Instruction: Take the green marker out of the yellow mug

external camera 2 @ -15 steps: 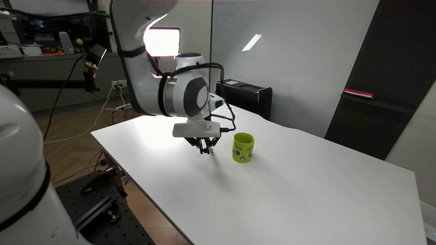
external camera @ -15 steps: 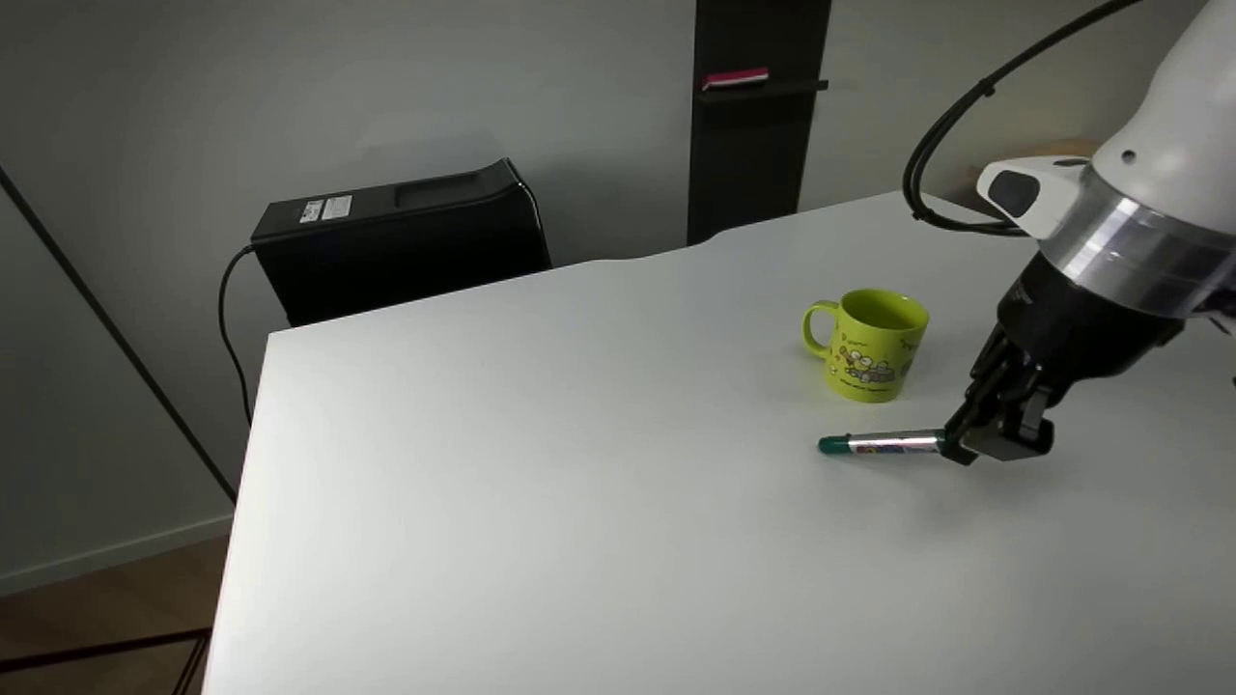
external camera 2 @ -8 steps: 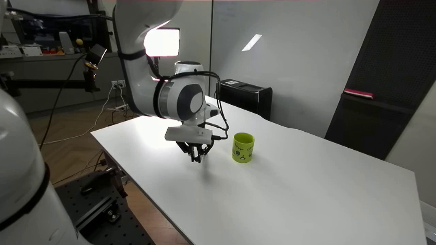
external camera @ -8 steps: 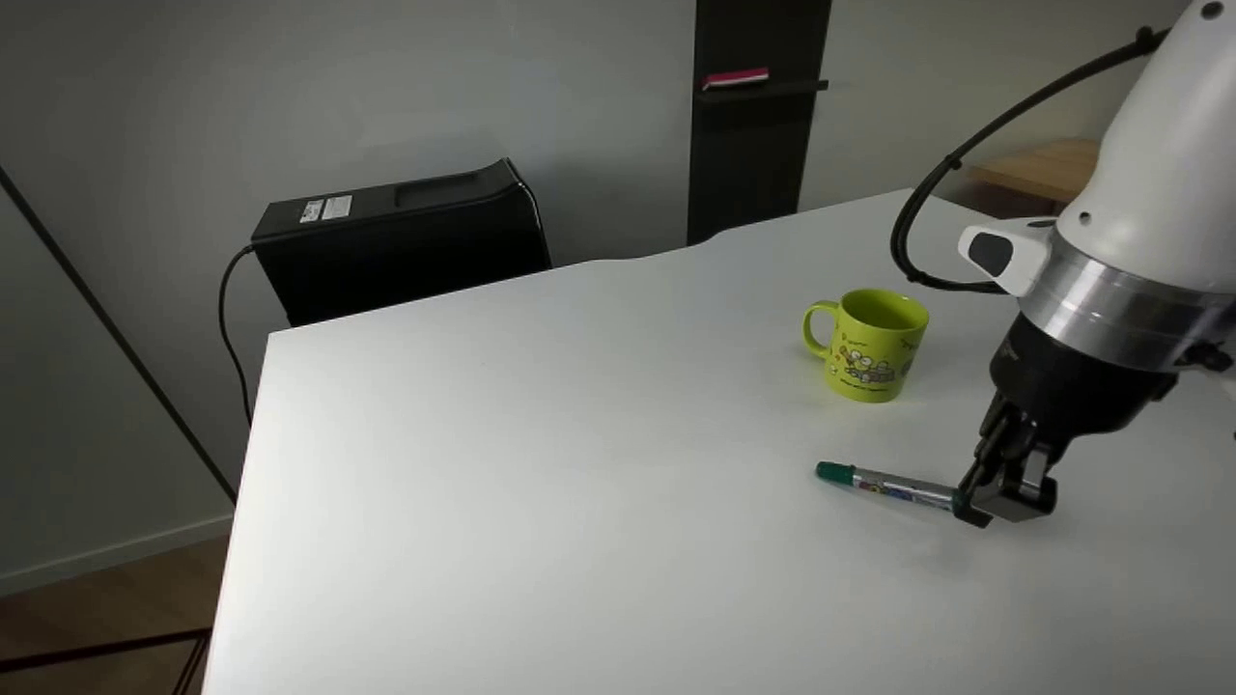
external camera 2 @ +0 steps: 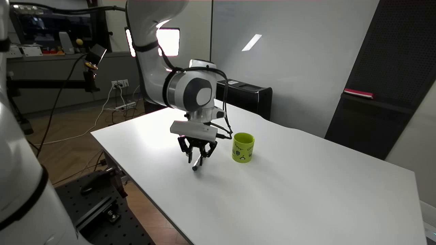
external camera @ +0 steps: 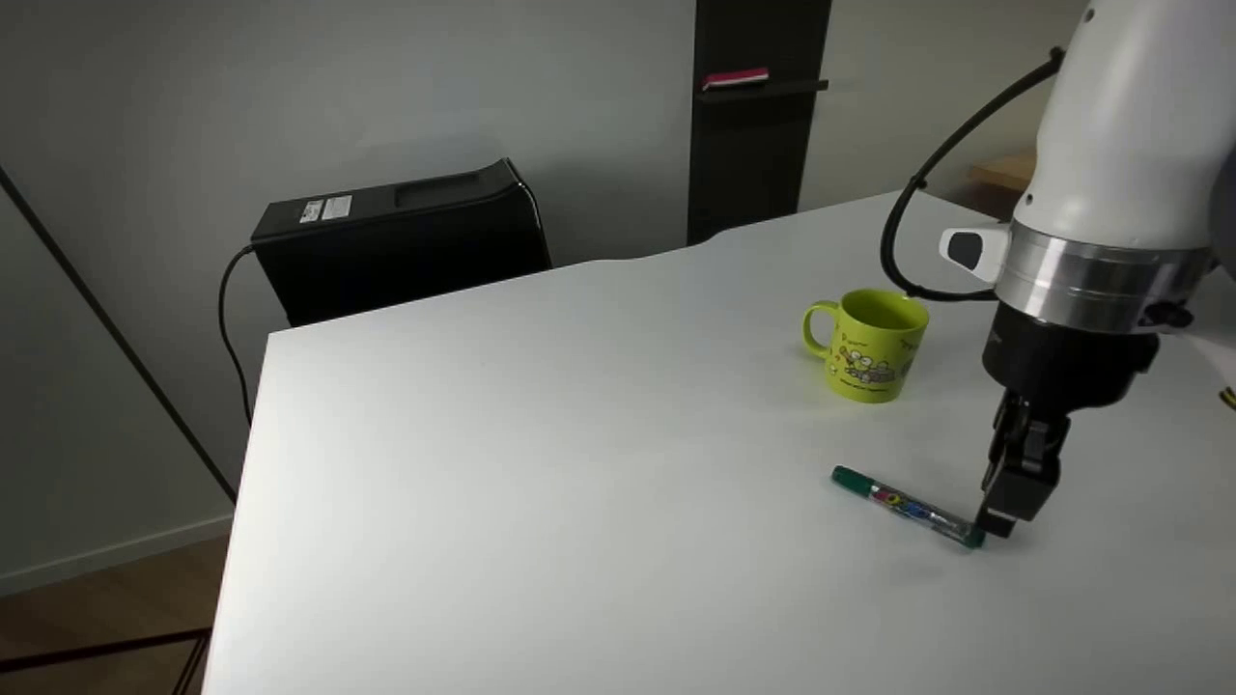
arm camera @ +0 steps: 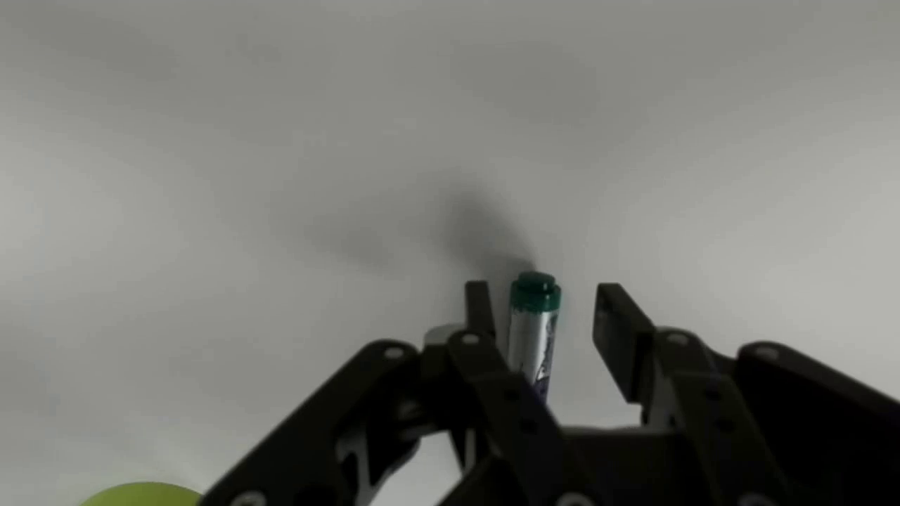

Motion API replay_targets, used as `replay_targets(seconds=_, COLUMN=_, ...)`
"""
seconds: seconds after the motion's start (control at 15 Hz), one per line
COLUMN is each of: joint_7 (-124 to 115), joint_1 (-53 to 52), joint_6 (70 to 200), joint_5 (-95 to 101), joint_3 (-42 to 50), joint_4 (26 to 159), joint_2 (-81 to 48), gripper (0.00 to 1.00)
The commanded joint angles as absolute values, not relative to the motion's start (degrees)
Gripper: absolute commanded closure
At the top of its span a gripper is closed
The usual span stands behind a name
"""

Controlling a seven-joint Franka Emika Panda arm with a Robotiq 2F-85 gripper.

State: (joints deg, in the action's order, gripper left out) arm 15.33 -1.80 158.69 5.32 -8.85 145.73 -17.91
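Note:
The green marker (external camera: 908, 510) has a silver printed barrel and green ends. It lies at or just above the white table, in front of the mug; it also shows in an exterior view (external camera 2: 196, 164). The lime yellow mug (external camera: 869, 352) stands upright with its handle visible; it also shows in an exterior view (external camera 2: 242, 148) and its edge in the wrist view (arm camera: 144, 495). My gripper (arm camera: 543, 302) is open, its fingers on either side of the marker (arm camera: 533, 330), nearer the left finger, with a gap on the right. The gripper shows in both exterior views (external camera: 998, 526) (external camera 2: 195, 160).
The white table (external camera: 541, 502) extends around the mug and marker. A black box-shaped device (external camera: 401, 246) stands beyond the table's far edge. A dark panel (external camera: 758, 145) with a red item stands behind the table. A cable (external camera 2: 226, 98) loops beside the wrist.
The gripper carried the marker away from the mug and down, the marker turning on the way. Then the fingers opened and let go of it. The mug has not moved.

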Motion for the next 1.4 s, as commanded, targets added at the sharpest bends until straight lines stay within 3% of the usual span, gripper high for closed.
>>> replay_targets(seconds=0.0, joint_7=16.3, joint_1=-0.8, joint_6=153.6, joint_5=4.2, joint_3=-8.6, joint_4=142.8, joint_2=-17.4, gripper=0.26)
replay_targets(seconds=0.27, joint_7=15.6, joint_1=-1.0, joint_6=149.2, joint_5=4.8, joint_3=-7.5, joint_4=140.6, joint_2=-16.1, gripper=0.01)
replay_targets(seconds=0.8, joint_7=1.0, joint_1=-3.5, joint_6=140.9, joint_5=5.7, joint_3=-3.5, joint_4=136.1, joint_2=-11.1, gripper=0.0)
replay_targets(seconds=1.33, joint_7=-6.6, joint_1=-3.7, joint_6=140.9, joint_5=5.2, joint_3=-3.0, joint_4=135.8, joint_2=-10.0, gripper=0.0)
